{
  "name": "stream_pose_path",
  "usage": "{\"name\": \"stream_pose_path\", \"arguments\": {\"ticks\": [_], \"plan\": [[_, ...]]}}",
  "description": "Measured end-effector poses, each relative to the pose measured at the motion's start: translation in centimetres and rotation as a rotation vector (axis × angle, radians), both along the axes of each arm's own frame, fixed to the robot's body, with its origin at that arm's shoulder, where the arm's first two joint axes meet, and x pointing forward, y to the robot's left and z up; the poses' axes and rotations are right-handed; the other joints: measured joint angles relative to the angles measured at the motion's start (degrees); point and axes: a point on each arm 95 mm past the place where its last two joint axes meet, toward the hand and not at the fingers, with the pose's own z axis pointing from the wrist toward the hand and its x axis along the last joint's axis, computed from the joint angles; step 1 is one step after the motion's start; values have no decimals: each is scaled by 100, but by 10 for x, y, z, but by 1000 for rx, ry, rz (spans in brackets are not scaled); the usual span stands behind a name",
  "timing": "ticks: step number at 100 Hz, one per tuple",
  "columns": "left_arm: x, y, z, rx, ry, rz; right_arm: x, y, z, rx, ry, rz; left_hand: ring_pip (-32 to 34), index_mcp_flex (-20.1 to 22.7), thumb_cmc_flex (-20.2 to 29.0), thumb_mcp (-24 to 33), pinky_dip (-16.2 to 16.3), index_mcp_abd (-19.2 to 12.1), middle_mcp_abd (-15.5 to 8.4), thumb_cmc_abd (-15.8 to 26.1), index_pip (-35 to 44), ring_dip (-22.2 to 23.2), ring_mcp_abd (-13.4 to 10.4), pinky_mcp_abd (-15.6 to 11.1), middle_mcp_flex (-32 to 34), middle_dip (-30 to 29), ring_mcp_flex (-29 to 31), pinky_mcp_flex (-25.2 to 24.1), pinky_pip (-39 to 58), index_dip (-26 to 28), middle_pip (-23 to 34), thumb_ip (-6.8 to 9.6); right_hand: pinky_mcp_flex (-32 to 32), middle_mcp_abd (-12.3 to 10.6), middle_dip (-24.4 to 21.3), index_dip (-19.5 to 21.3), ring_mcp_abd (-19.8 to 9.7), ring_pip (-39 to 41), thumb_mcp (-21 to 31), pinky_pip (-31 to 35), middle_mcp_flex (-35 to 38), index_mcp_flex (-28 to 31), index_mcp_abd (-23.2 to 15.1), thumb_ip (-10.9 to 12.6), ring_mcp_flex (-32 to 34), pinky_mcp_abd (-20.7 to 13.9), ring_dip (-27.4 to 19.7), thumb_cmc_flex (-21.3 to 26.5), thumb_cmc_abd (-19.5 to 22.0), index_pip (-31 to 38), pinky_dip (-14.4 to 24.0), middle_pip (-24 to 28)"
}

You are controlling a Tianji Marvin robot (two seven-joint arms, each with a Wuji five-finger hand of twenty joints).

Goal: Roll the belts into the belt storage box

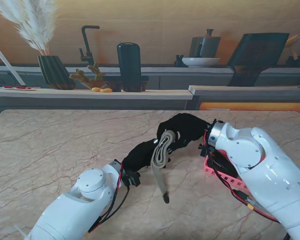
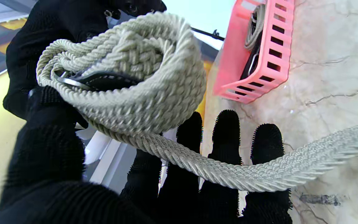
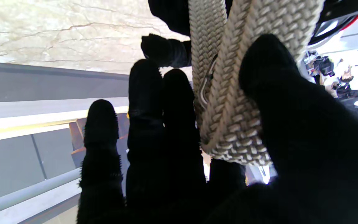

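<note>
A beige woven belt (image 1: 164, 144) is partly rolled into a coil held off the table between my two black-gloved hands. Its loose tail (image 1: 162, 185) hangs down toward me and its tip hangs above the marble. My right hand (image 1: 187, 127) is shut on the coil (image 3: 228, 109), thumb on one side and fingers (image 3: 144, 124) on the other. My left hand (image 1: 140, 157) meets the coil (image 2: 141, 77) from the nearer side with its thumb against it, and the tail (image 2: 259, 174) lies across its fingers (image 2: 227, 133). The pink slatted storage box (image 1: 216, 170) sits under my right forearm.
In the left wrist view the pink box (image 2: 259, 56) holds another rolled belt (image 2: 255, 25). The marble table (image 1: 50, 160) stretches to the left. Beyond its far edge a counter carries a vase (image 1: 54, 70), a black cylinder (image 1: 128, 65) and a bowl (image 1: 201, 61).
</note>
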Motion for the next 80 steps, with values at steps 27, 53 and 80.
{"name": "stream_pose_path", "arguments": {"ticks": [27,53,80], "plan": [[1,6,2,-29,9,-37,1,3,12,-73,-18,84,176,16,-176,1592,5,6,-73,-364,38,69,-40,-121,270,3,301,271,159,142,217,-31,-1,-44,5,0,-36,-60,-44,-2,2,0,0,0,0,0,0,0,0,0,0,5],[1,7,2,-33,-2,-23,3,4,19,-131,-59,106,491,326,89,1813,69,6,-142,-324,340,71,-56,-224,555,4,576,495,453,217,372,-18,-1,-44,62,1,-38,-61,-44,-2,2,0,-10,0,0,-1,0,-2,0,0,0,5],[-2,6,0,-98,42,41,9,2,19,-165,-122,70,237,255,174,240,74,4,-58,191,207,-38,-58,-227,279,-141,206,263,378,115,127,-9,-1,-44,65,1,-38,-62,-55,-2,2,0,-66,-2,0,-2,0,-4,0,0,0,6]]}}
